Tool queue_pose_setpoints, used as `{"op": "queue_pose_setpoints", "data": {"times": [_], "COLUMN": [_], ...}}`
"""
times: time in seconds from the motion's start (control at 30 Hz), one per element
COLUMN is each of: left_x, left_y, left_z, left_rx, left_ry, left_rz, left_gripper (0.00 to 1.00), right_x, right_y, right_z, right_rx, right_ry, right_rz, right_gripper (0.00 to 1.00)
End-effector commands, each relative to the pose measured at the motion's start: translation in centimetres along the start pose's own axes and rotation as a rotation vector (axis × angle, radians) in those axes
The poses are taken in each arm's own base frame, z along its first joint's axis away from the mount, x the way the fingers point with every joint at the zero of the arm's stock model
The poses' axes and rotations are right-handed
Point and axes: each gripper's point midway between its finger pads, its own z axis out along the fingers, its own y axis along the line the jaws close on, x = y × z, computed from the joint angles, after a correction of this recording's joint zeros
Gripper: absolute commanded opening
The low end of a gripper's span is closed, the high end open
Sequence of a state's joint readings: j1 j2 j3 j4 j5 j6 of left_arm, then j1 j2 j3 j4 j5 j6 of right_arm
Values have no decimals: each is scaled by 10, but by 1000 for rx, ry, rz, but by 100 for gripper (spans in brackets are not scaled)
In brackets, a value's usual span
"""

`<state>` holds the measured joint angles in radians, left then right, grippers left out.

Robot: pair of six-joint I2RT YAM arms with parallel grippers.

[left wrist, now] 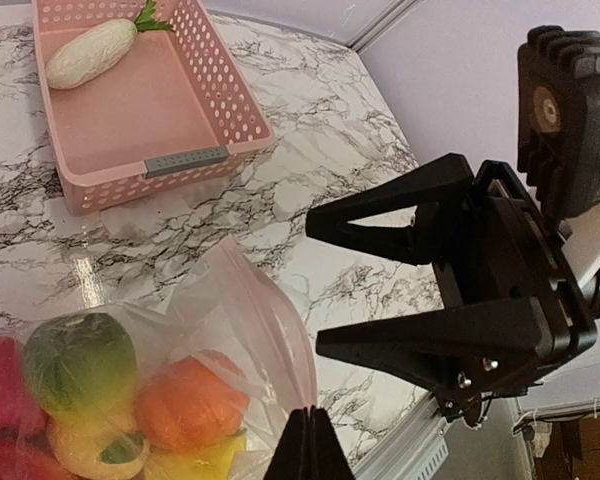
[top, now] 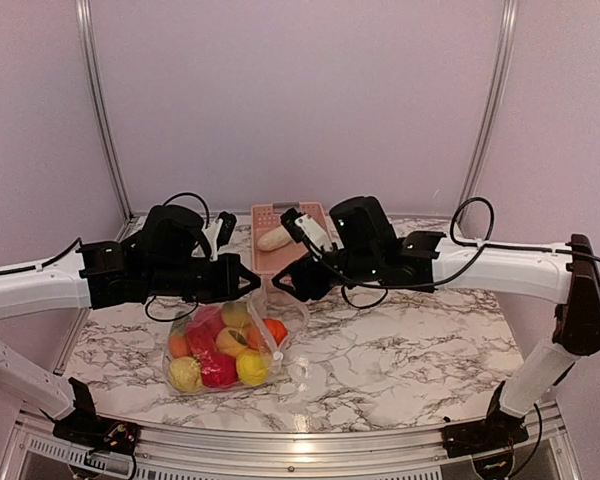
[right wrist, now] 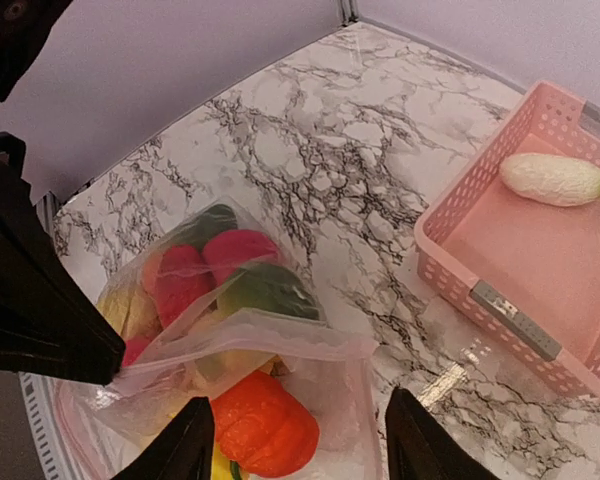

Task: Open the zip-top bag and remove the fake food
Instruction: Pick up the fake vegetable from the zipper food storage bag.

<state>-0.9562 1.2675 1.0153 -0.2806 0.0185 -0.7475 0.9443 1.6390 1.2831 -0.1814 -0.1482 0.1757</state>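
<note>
Right pincer [right wrist: 298, 398]: jaws apart, nothing between them. You have it hanging just above the bag [right wrist: 280, 340], at the mouth end.

Left pincer [left wrist: 302, 415]: jaws closed on a lip of the bag, lifting the film off the table [right wrist: 330, 150]. It sits just left of your right pincer, tips almost facing.

Bag: clear, crinkled, lying near the front edge with its body under the left arm and its mouth toward the right arm. The free lip runs roughly from one right finger to the other, not across the gap. By that reading, you need a wrist turn before a pinch will catch it. Your right arm is the nearer one for that lip.

Food [right wrist: 265, 425]: mostly inside the bag. An orange piece lies closest to the mouth, directly below the right jaws. Red, green and yellow pieces are packed behind it, toward the left arm.

Basket [right wrist: 525, 250]: pink, slotted, beyond the bag at the far side of the table, well apart from both pincers.

Radish [right wrist: 555, 178]: white, lying in the basket's far end, long axis across it.
</note>
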Motion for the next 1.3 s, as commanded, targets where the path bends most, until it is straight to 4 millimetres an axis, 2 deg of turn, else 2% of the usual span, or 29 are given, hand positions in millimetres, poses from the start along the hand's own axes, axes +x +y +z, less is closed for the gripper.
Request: {"op": "queue_pose_setpoints", "data": {"times": [0.0,0.23,0.4,0.8,0.93,1.1,1.27], "left_x": [-6,7,13,17,13,12,16], "left_y": [-21,-21,-19,-12,-10,-12,0], "left_z": [11,33,43,45,41,39,39], "left_rx": [57,56,51,28,21,34,-11], "left_ry": [-23,14,27,19,-9,-16,-18], "left_rz": [-1,-7,-9,-23,-32,-35,-49], "left_gripper": [0,0,0,0,0,0,0], "right_x": [25,55,74,123,128,135,143], "right_y": [9,21,23,17,20,34,36], "right_z": [-17,-24,-11,28,34,45,57], "right_rx": [3,-28,-52,-72,-72,-74,-78], "right_ry": [38,78,112,198,205,221,216], "right_rz": [64,115,136,117,92,31,21], "right_gripper": [56,54,53,52,54,58,65]}}
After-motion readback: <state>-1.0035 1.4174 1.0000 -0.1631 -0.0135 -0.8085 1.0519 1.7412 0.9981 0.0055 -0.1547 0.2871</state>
